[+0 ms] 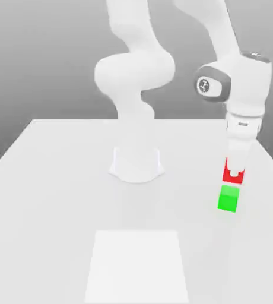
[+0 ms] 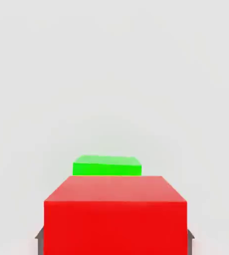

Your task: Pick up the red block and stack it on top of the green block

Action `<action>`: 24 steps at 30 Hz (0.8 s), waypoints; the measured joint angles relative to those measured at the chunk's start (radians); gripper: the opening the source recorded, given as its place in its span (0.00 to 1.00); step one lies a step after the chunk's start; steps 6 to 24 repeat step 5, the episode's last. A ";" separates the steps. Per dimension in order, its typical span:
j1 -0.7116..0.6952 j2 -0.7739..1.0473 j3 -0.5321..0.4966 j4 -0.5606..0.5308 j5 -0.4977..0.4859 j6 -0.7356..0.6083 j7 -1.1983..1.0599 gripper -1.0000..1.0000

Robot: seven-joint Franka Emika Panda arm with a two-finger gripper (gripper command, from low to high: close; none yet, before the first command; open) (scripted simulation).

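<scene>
We see a broad pale table (image 1: 50,214) as the largest thing, with the white robot arm (image 1: 133,74) rising from it and bending over to the exterior view's right. Next in size comes a plain whiter panel (image 1: 136,267) at the near part of the scene. At the arm's end we find the gripper (image 1: 234,173), pointing down toward the tabletop.

Its jaws are closed on the red block (image 2: 115,226): in the hand view we see the dark fingers (image 2: 40,243) pressed against two opposite sides of the cube, which sits squarely between them. In the exterior view we see part of its red face around the pale fingertip.

The green block (image 1: 228,199), much the same size, lies outside the jaws, near the red one and apart from it in the exterior view, with a pale strip between. We cannot tell whether the red block is clear of the table.
</scene>
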 joint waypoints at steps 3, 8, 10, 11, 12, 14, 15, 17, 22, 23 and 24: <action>-0.029 0.105 -0.002 0.000 -0.101 0.100 0.068 0.00; -0.032 0.128 -0.006 0.000 -0.128 0.122 0.087 1.00; -0.032 0.128 -0.006 0.000 -0.128 0.122 0.087 1.00; -0.032 0.128 -0.006 0.000 -0.128 0.122 0.087 1.00; -0.032 0.128 -0.006 0.000 -0.128 0.122 0.087 1.00; -0.032 0.128 -0.006 0.000 -0.128 0.122 0.087 1.00; -0.032 0.128 -0.006 0.000 -0.128 0.122 0.087 1.00; -0.032 0.128 -0.006 0.000 -0.128 0.122 0.087 1.00; -0.032 0.128 -0.006 0.000 -0.128 0.122 0.087 1.00; -0.032 0.128 -0.006 0.000 -0.128 0.122 0.087 1.00; -0.032 0.128 -0.006 0.000 -0.128 0.122 0.087 1.00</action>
